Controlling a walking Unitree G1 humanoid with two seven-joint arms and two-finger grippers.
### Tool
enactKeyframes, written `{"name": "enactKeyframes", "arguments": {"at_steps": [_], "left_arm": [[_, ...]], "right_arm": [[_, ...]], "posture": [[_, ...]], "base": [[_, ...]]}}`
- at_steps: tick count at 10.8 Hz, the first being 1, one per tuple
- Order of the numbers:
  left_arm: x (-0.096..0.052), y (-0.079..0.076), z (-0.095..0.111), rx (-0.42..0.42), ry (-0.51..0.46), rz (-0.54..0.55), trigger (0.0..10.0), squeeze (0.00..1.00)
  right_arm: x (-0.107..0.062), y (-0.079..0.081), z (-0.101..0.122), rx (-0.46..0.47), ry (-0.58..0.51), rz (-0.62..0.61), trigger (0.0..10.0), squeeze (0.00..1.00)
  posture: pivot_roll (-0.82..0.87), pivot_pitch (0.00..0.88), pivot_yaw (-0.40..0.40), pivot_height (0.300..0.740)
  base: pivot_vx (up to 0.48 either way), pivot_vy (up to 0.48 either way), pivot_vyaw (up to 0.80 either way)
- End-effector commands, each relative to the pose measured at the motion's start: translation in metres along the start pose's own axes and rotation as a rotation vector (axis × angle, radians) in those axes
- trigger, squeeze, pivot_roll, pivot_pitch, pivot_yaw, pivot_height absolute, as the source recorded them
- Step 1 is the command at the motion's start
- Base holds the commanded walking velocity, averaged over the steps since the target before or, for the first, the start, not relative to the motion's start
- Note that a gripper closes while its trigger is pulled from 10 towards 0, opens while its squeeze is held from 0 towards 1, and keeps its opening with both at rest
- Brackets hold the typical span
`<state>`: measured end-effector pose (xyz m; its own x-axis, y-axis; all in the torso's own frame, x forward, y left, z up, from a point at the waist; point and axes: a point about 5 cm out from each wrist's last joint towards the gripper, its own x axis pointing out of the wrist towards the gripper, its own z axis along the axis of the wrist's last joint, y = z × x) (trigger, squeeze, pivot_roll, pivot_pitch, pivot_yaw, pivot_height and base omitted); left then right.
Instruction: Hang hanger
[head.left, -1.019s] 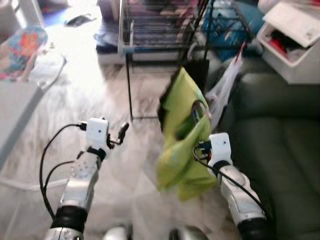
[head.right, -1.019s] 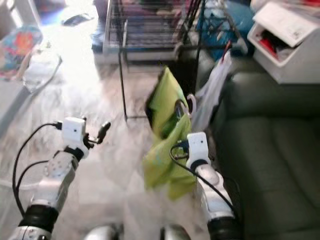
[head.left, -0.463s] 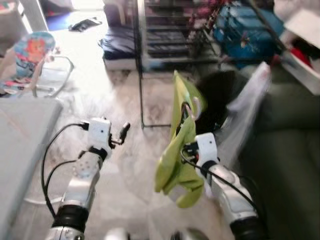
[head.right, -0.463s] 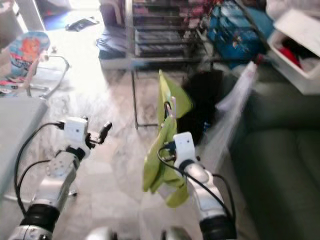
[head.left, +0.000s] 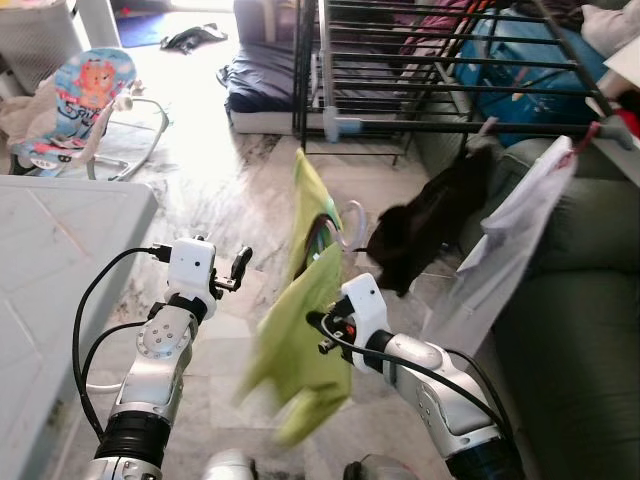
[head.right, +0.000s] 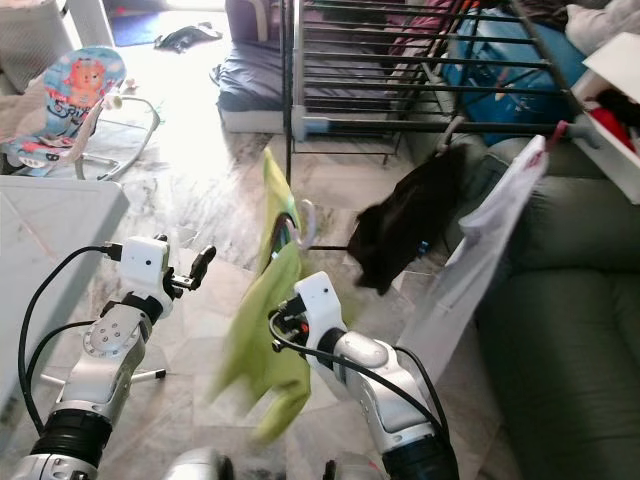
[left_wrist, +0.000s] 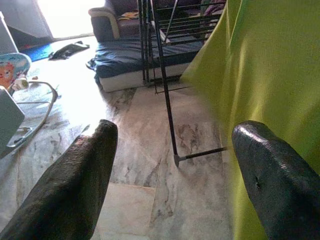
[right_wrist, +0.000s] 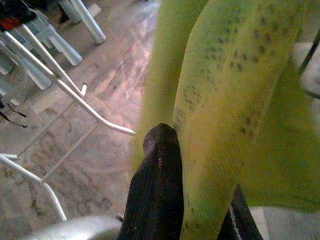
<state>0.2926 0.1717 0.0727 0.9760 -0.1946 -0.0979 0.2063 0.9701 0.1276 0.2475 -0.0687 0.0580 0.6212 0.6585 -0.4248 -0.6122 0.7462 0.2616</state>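
Note:
A yellow-green garment (head.left: 300, 340) hangs on a hanger whose white hook (head.left: 352, 215) sticks up above it. My right gripper (head.left: 322, 322) is shut on the hanger and garment at mid height; in the right wrist view a black finger (right_wrist: 155, 190) presses on the cloth (right_wrist: 235, 100). The black drying rack (head.left: 430, 70) stands ahead and to the right, its bars above the hook. My left gripper (head.left: 238, 268) is held up to the left of the garment, open and holding nothing, its fingers (left_wrist: 75, 185) spread wide.
A black garment (head.left: 430, 225) and a white one (head.left: 510, 240) hang from the rack's near side. A dark green sofa (head.left: 590, 330) lies on the right, a grey table (head.left: 50, 260) on the left. A baby bouncer (head.left: 80, 95) stands far left on the marble floor (head.left: 220, 180).
The camera has swung, so the rack and table now sit nearer and further right. My right arm has carried the garment to the left, and its lower end is swinging. The left arm holds its pose.

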Motion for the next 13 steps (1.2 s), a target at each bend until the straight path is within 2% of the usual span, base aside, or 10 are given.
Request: {"name": "enactKeyframes", "arguments": {"at_steps": [1,2,3,4,6,10,13], "left_arm": [[0.001,0.000,0.000,0.010,0.005,-0.009,10.0,0.00],[0.001,-0.002,0.001,0.007,0.000,-0.028,10.0,0.00],[0.001,-0.004,0.002,0.000,-0.008,-0.043,10.0,0.00],[0.000,-0.005,0.003,-0.014,-0.017,-0.051,10.0,0.00],[0.000,-0.004,0.003,-0.028,-0.023,-0.056,10.0,0.00],[0.000,-0.005,0.003,-0.040,-0.019,-0.070,10.0,0.00],[0.001,-0.006,0.002,-0.058,-0.010,-0.076,10.0,0.00]], "right_arm": [[-0.001,-0.005,0.005,0.000,-0.013,-0.058,10.0,0.00],[-0.003,-0.030,0.004,-0.010,-0.024,-0.287,10.0,0.00],[-0.009,-0.053,0.006,0.019,-0.035,-0.447,10.0,0.00],[-0.013,-0.063,0.007,0.013,-0.033,-0.494,10.0,0.00],[-0.014,-0.070,0.010,0.009,-0.040,-0.523,10.0,0.00],[-0.005,-0.068,0.018,-0.022,-0.094,-0.532,10.0,0.00],[-0.001,-0.072,0.029,-0.060,-0.132,-0.539,10.0,0.00]], "posture": [[-0.03,0.056,-0.039,0.740],[-0.03,0.057,-0.039,0.740],[-0.03,0.057,-0.037,0.740],[-0.03,0.058,-0.035,0.740],[-0.03,0.059,-0.035,0.740],[-0.03,0.063,-0.034,0.740],[-0.03,0.060,-0.034,0.740]], "base": [[0.000,0.000,0.00],[0.000,0.000,0.00],[0.000,0.000,0.00],[0.000,0.000,0.00],[0.413,0.000,0.00],[0.428,0.000,0.00],[0.342,0.331,0.00]]}}
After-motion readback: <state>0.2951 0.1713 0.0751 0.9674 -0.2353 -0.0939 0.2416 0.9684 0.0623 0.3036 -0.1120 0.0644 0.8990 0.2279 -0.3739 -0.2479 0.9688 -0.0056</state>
